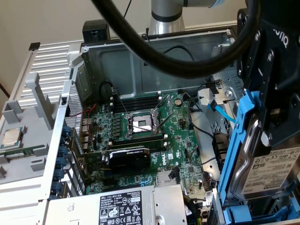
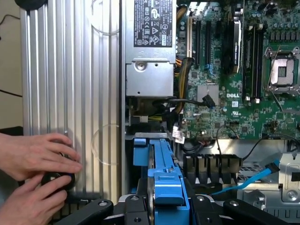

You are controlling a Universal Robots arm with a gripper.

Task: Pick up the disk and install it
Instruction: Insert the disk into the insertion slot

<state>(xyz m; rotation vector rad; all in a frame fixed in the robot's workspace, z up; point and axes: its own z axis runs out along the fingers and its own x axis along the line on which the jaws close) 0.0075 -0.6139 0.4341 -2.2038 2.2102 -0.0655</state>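
The gripper [image 1: 276, 133] is clamped on the disk [image 1: 274, 174] and holds it upright in its blue frame [image 1: 236, 154], close to the camera at the exterior view's right, above the edge of the open case [image 1: 89, 70]. In the wrist view the frame sits between the gripper's fingers [image 2: 93, 208], and a person's hands [image 2: 33, 154] rest on a black knob [image 2: 58, 179]. Beyond lie the power supply [image 1: 122, 206], then the motherboard [image 1: 183, 140] with its open socket [image 1: 140, 124].

Silver-grey arm [image 1: 164, 16] with a blue cap [image 1: 218, 3]; thick black cable [image 1: 187, 65] loops beside the black pincer [image 1: 274, 117], which bears screws and white lettering.
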